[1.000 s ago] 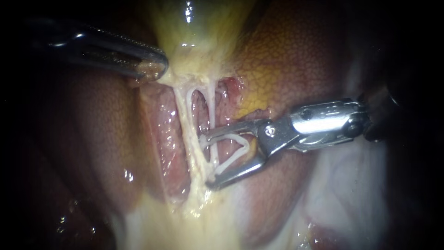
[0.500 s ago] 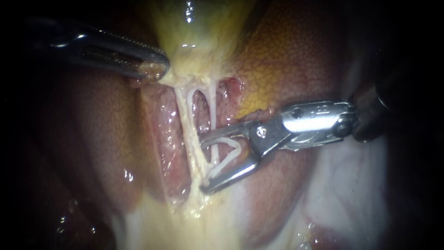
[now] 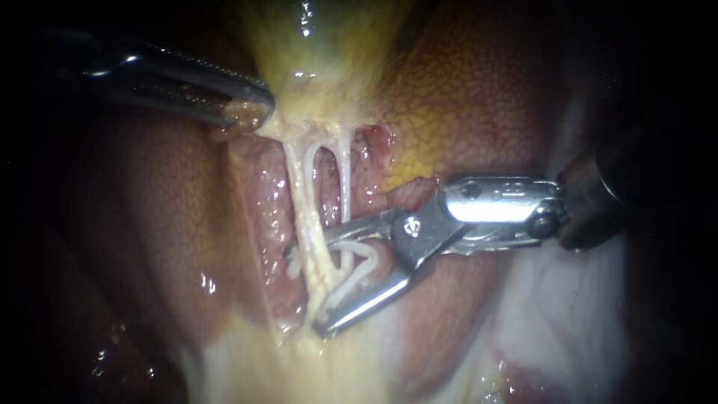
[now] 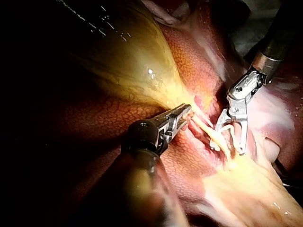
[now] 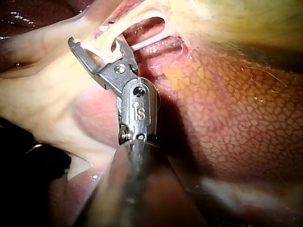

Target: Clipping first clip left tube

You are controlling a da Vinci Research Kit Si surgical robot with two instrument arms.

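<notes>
Straddling left tube (image 3: pixel 299 187) with right instrument's (image 3: pixel 307 292) wide jaws, clip (image 3: pixel 366 256) loaded. Right tube (image 3: pixel 345 179) just beside, but behind the upper jaw: outside the clip. Clamped on gallbladder (image 3: pixel 321 45) at left tube's upper end with left instrument (image 3: pixel 250 112).

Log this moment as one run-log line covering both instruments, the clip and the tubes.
left instrument: jaws shut on gallbladder | right instrument: jaws hold open clip | left tube: between jaws, unclipped
</notes>
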